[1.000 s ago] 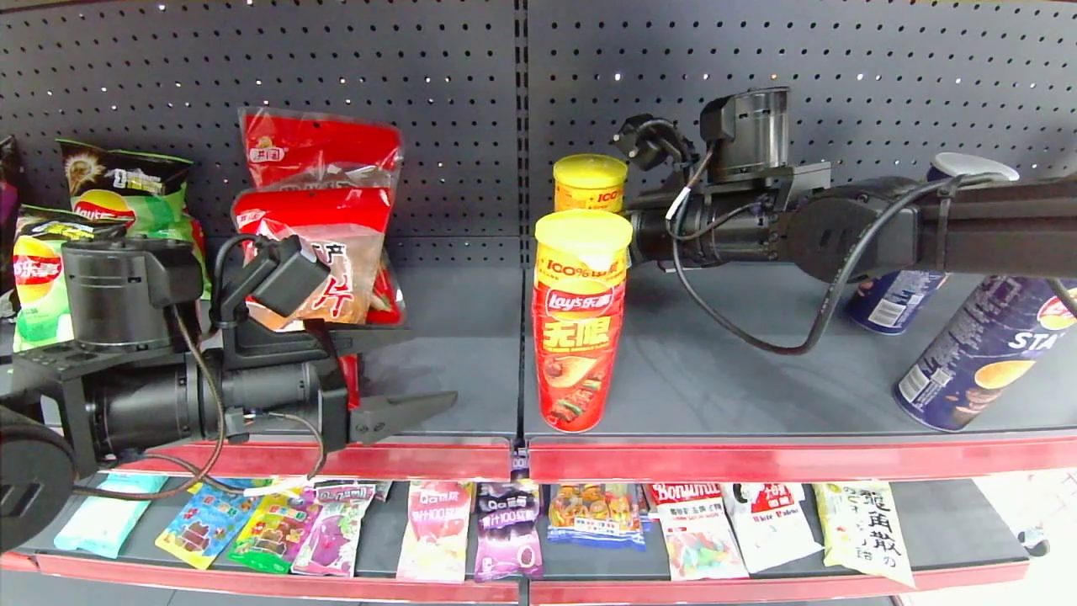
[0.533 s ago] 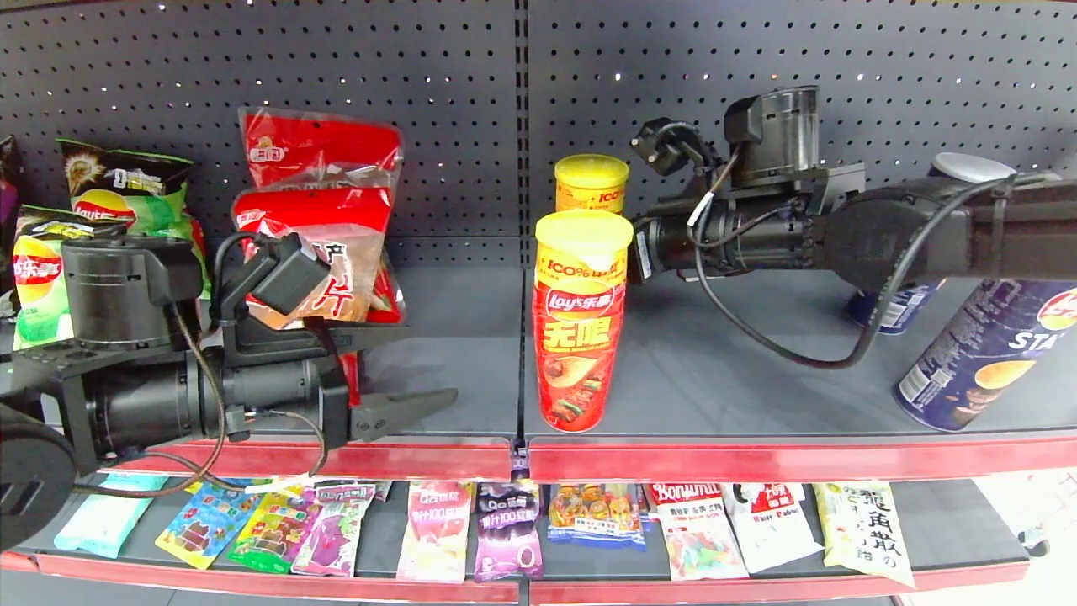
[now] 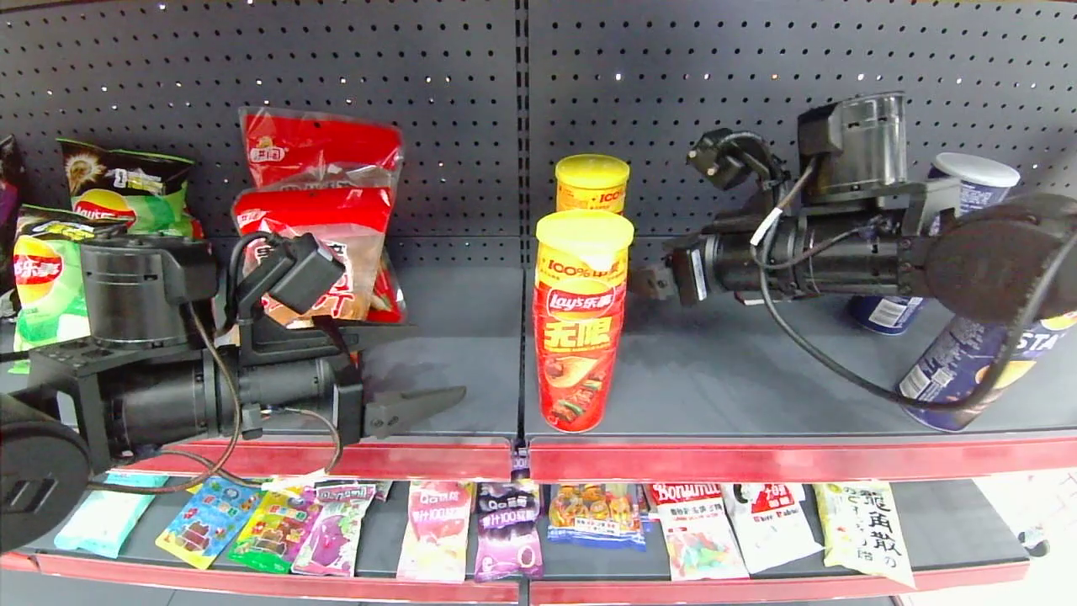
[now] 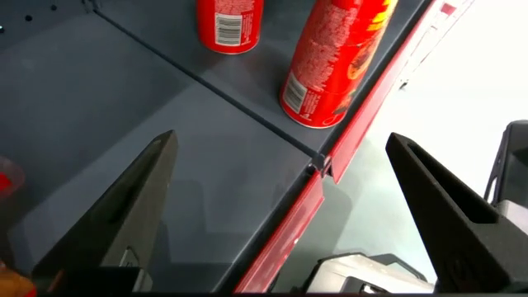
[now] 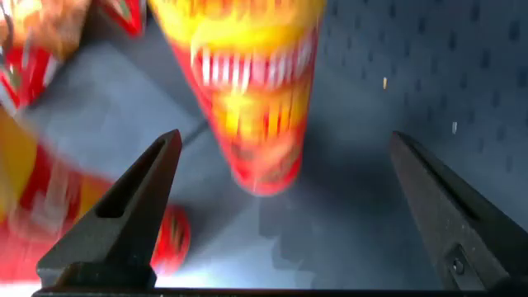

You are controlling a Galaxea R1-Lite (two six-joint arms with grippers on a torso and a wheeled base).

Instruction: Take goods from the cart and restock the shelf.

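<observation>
One red chip can (image 5: 260,91) just ahead of right gripper (image 5: 285,142)

The upper shelf (image 3: 454,337) is a dark grey board with a red front edge, in front of a perforated back wall (image 3: 353,59). At its far left stand green chip bags (image 3: 42,278), and to the right of them red snack bags (image 3: 336,168) lean near the back wall. Near the middle a red chip can (image 3: 580,337) with a yellow lid stands upright close to the front edge, and a second can (image 3: 591,181) of the same kind stands behind it. At the right end are two dark blue chip cans, one near the front (image 3: 942,379) and one farther back (image 3: 980,189) with a white lid. On the lower shelf (image 3: 959,513) a row of small flat packets (image 3: 505,526) lies side by side.
</observation>
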